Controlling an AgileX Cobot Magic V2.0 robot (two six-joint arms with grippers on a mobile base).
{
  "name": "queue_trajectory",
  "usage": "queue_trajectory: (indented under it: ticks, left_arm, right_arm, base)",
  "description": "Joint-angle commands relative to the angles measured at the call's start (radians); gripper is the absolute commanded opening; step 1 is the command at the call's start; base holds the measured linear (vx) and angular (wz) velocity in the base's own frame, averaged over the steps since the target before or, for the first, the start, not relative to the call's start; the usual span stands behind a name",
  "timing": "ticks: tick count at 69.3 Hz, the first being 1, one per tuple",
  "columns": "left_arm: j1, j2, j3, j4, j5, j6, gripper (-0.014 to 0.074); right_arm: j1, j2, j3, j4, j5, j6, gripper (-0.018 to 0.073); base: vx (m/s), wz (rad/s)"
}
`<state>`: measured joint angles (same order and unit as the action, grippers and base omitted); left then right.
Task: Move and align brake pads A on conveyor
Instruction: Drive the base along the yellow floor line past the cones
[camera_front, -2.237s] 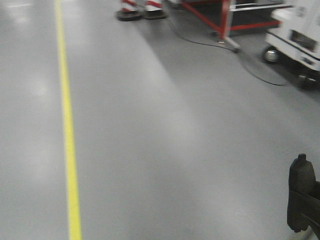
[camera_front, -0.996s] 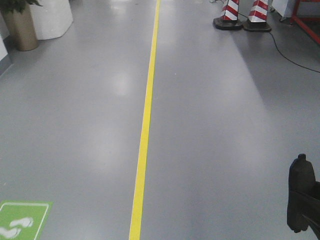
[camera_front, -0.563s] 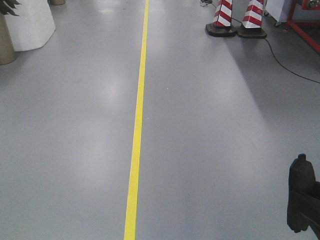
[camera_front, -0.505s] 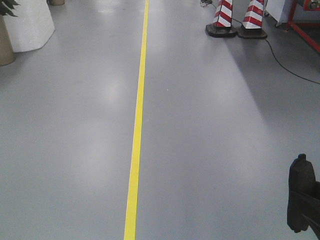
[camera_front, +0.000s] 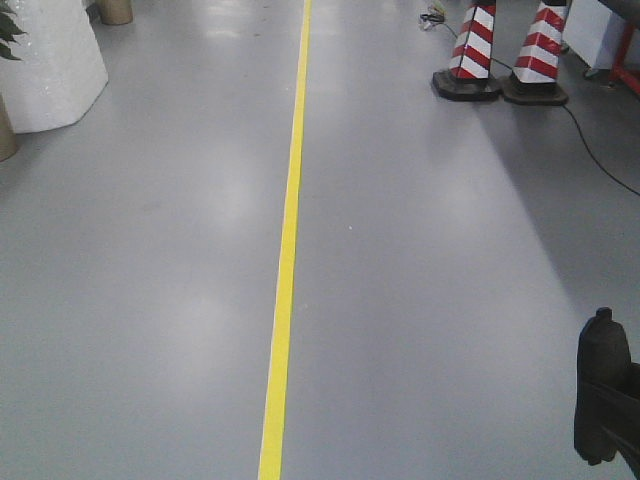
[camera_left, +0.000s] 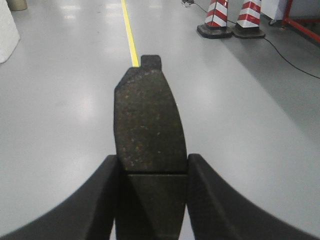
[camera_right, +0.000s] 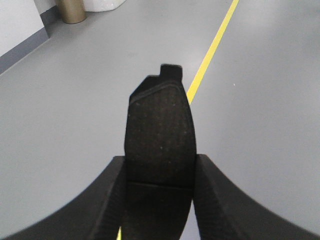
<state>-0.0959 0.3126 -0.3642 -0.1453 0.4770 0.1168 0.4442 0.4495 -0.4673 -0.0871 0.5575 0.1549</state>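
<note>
In the front view, a white wrapped block (camera_front: 45, 65) stands at the upper left. A yellow line (camera_front: 288, 250) runs up the middle of the grey floor (camera_front: 150, 300). Two red-and-white cones (camera_front: 505, 55) stand at the upper right, with a dark cable (camera_front: 600, 155) trailing past them. At the lower right edge an upright dark shape (camera_front: 603, 395) with a small tab on top juts into the frame. It is probably one of the carried pads, though I cannot tell which arm it belongs to.

In the left wrist view, the left gripper (camera_left: 152, 159) is closed on the left brake pad (camera_left: 149, 120). Both fingers press the pad's sides near its groove, and the tabbed end points away over the floor. In the right wrist view, the right gripper (camera_right: 160, 159) is likewise clamped on the right brake pad (camera_right: 160, 125), tab end outward, with the yellow line passing behind it.

The conveyor appears in no view, and only bare floor lies ahead. This looks like the carrying step, with both pads in hand and the base on open floor, away from the belt. The next move calls for bringing the belt into view. Each pad then has to be lowered flat onto the belt and lined up with the others before it is let go.
</note>
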Motion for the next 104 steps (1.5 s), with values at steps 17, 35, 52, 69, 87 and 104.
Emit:
queue_trajectory:
  ticks: [17, 35, 52, 69, 87, 104]
  left_arm:
    - [-0.006, 0.008, -0.031, -0.015, -0.093, -0.002, -0.0006]
    - [-0.006, 0.008, -0.031, -0.015, -0.093, -0.002, -0.0006]
    - [-0.006, 0.008, -0.031, -0.015, -0.093, -0.002, -0.0006]
    - [-0.006, 0.008, -0.031, -0.015, -0.093, -0.002, -0.0006]
    - [-0.006, 0.008, -0.031, -0.015, -0.093, -0.002, -0.0006]
    - [-0.006, 0.008, -0.031, -0.015, -0.093, -0.002, -0.0006]
  right_arm:
    - [-0.003, 0.005, -0.029, -0.014, -0.09, -0.005, -0.0004]
    - [-0.003, 0.005, -0.029, -0.014, -0.091, -0.005, -0.0004]
    - [-0.003, 0.005, -0.029, -0.014, -0.091, -0.005, -0.0004]
    - [-0.003, 0.005, -0.029, -0.014, -0.091, -0.005, -0.0004]
    - [-0.003, 0.005, -0.029, -0.014, -0.091, -0.005, -0.0004]
    - [-0.003, 0.005, -0.029, -0.014, -0.091, -0.005, -0.0004]
  base:
    - [0.71, 0.02]
    - [0.75, -0.1]
    - [0.78, -0.06]
    - [0.81, -0.04]
    - [0.8, 0.0]
    - [0.81, -0.02]
